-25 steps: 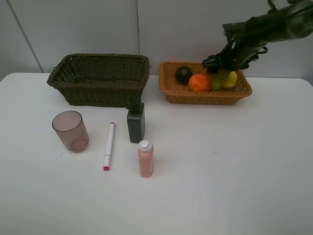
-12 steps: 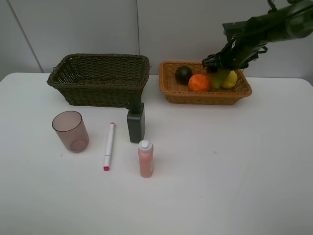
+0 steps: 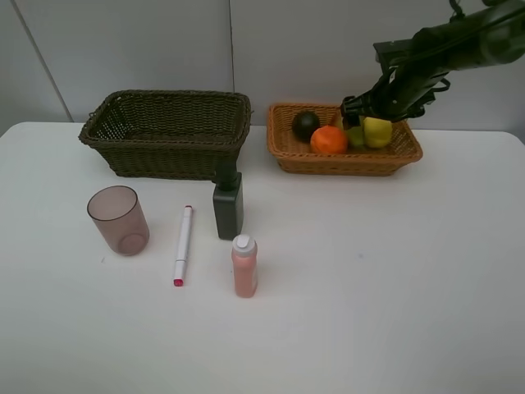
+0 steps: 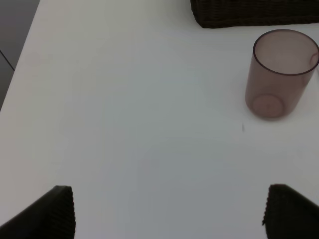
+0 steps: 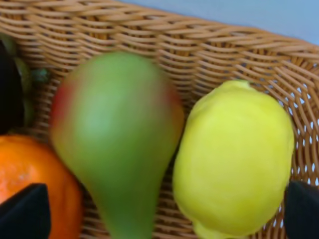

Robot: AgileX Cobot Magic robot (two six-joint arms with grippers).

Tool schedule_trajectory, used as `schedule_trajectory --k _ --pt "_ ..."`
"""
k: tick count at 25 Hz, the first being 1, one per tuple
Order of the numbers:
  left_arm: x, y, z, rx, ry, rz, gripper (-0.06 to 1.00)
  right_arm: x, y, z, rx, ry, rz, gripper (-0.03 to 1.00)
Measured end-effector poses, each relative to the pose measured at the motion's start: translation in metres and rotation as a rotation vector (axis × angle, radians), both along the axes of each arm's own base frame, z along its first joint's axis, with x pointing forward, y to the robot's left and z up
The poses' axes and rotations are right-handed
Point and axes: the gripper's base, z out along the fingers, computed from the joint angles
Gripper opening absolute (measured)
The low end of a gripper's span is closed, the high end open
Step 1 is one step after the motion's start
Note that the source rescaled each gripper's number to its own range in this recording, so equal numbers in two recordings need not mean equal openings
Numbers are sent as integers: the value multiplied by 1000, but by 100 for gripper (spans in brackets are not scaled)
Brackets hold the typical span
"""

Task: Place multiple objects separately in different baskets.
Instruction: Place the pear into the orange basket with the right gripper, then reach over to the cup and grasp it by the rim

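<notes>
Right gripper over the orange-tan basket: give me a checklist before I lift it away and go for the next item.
1. Right gripper open: ok, fingertips wide apart, nothing clamped.
2. Pear inside the orange-tan basket: ok, between the orange and the lemon.
3. Pear at rest: cannot tell, it is blurred in the right wrist view.
4. Cup, marker, dark green bottle and pink bottle on the table, apart from one another: ok.
5. Left gripper open: ok, nothing between its fingertips.
</notes>
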Motion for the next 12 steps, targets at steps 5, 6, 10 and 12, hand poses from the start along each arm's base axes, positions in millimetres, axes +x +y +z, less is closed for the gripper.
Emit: schedule_trajectory --k 5,6,10,12 --pt "0 0 0 0 0 0 100 -5 -2 10 -9 21 -10 98" --pt "0 0 0 0 0 0 100 -7 -2 12 -13 32 -14 98" --pt "0 0 0 0 0 0 100 -17 -6 28 -31 83 -34 98" --pt "0 0 0 0 0 0 100 -25 -9 41 -41 117 -49 98"
